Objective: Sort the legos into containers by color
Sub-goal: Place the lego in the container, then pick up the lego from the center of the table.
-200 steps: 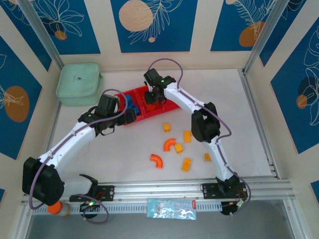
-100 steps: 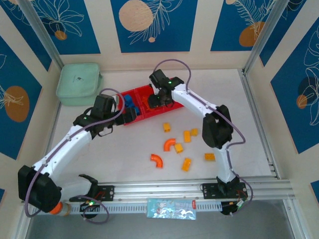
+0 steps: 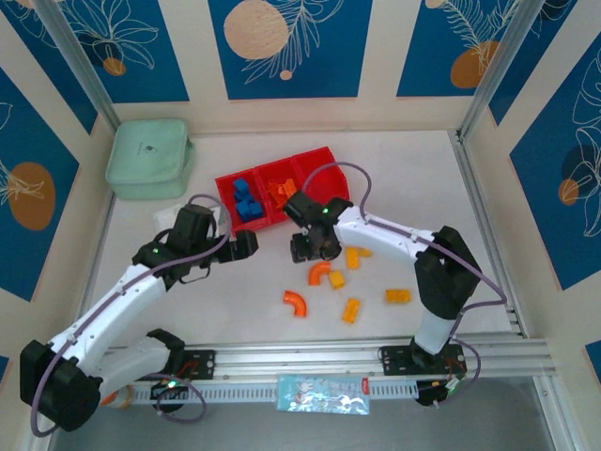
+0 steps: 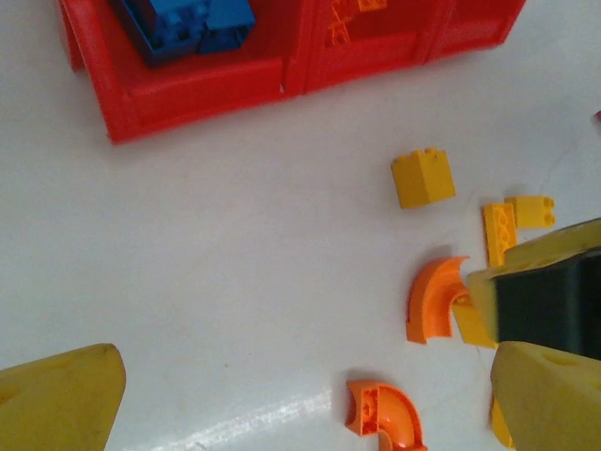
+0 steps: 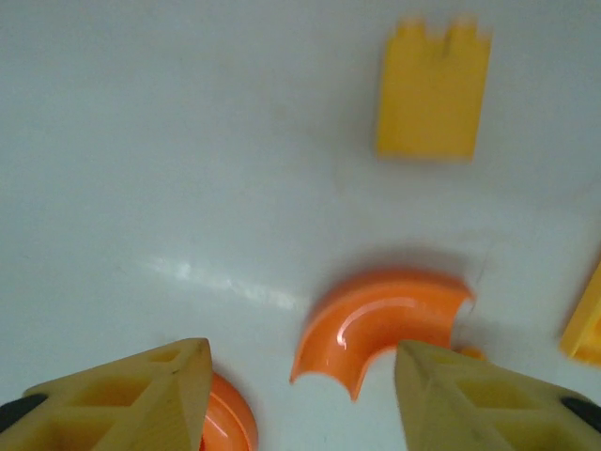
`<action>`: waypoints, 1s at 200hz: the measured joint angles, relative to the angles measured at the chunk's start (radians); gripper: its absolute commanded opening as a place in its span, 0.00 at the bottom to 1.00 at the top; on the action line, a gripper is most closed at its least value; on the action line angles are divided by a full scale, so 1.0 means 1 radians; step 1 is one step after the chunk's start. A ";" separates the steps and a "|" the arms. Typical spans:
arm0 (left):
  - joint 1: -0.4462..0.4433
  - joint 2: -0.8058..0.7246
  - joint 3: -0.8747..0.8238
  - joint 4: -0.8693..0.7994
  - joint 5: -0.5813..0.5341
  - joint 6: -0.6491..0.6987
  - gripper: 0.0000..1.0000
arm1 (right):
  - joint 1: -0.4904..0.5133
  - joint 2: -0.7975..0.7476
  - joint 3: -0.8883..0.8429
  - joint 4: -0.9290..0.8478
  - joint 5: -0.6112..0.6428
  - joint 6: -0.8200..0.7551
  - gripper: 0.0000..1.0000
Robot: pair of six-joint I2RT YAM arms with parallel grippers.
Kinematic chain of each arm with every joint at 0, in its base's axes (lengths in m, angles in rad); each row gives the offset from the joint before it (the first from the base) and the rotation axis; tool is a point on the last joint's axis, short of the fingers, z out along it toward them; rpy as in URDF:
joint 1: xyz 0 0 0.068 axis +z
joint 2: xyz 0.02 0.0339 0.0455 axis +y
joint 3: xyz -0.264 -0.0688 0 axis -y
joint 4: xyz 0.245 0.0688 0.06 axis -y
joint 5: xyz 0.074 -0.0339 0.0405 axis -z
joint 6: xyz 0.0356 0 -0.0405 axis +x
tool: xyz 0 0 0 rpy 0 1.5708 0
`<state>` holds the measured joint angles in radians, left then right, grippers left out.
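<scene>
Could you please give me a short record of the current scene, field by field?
tray: red, three compartments
left compartment: blue bricks
middle compartment: orange bricks
loose on table: two orange arches, several yellow bricks
left jaws: open, empty
right jaws: open, above one arch

Red tray (image 3: 317,167), upper centre, holds blue bricks (image 3: 246,199). Orange arches (image 3: 320,272) and yellow bricks (image 3: 351,310) dot the white table (image 3: 423,188). Mint pouch (image 3: 147,158) upper left. Behind, walls (image 3: 282,47) show blue panels with peach leaf prints.
</scene>
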<state>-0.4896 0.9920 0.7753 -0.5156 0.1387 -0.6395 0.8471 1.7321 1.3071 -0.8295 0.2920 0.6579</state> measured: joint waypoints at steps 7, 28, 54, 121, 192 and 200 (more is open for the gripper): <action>-0.011 -0.010 -0.010 0.000 0.000 -0.009 0.99 | 0.015 -0.005 -0.026 -0.001 0.006 0.028 0.50; -0.046 -0.022 -0.029 0.001 0.000 -0.028 0.99 | 0.054 -0.029 -0.097 0.004 0.035 0.111 0.45; -0.082 -0.022 -0.043 0.010 -0.001 -0.050 0.99 | 0.072 -0.070 -0.173 0.024 0.050 0.196 0.39; -0.124 0.021 -0.055 0.047 -0.010 -0.084 0.99 | 0.085 -0.068 -0.210 0.074 0.072 0.306 0.28; -0.127 0.028 -0.055 0.056 -0.017 -0.089 0.99 | 0.082 -0.006 -0.212 0.113 0.075 0.319 0.21; -0.127 0.031 -0.055 0.056 -0.017 -0.089 0.99 | 0.082 -0.004 -0.214 0.112 0.075 0.320 0.20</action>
<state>-0.6163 1.0225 0.7208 -0.4599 0.1219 -0.7288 0.9291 1.7283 1.0927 -0.7174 0.3668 0.9775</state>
